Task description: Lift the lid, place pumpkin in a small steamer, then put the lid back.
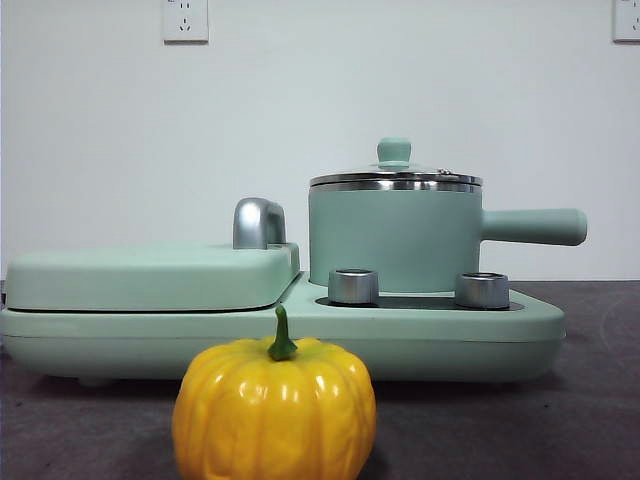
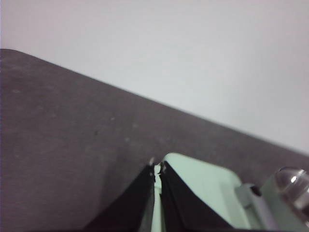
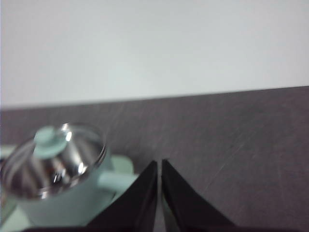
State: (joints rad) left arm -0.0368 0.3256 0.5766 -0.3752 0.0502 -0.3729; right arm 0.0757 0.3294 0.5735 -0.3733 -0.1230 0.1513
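One dark table [image 1: 580,420], white wall [image 1: 300,120].

Mint-green cooker base [image 1: 500,335] sits on a dark grey table [image 1: 590,420], spanning most of the width. Left half: wide flat griddle cover [image 1: 150,275], closed, with a chrome handle [image 1: 258,222] rising at its back right corner. Right half: two steel knobs [image 1: 353,286] [image 1: 481,290] on the front of a dark hob plate [image 1: 420,302]. White wall [image 1: 300,100] behind, power sockets [image 1: 185,20] [image 1: 626,20] at the top left and top right.
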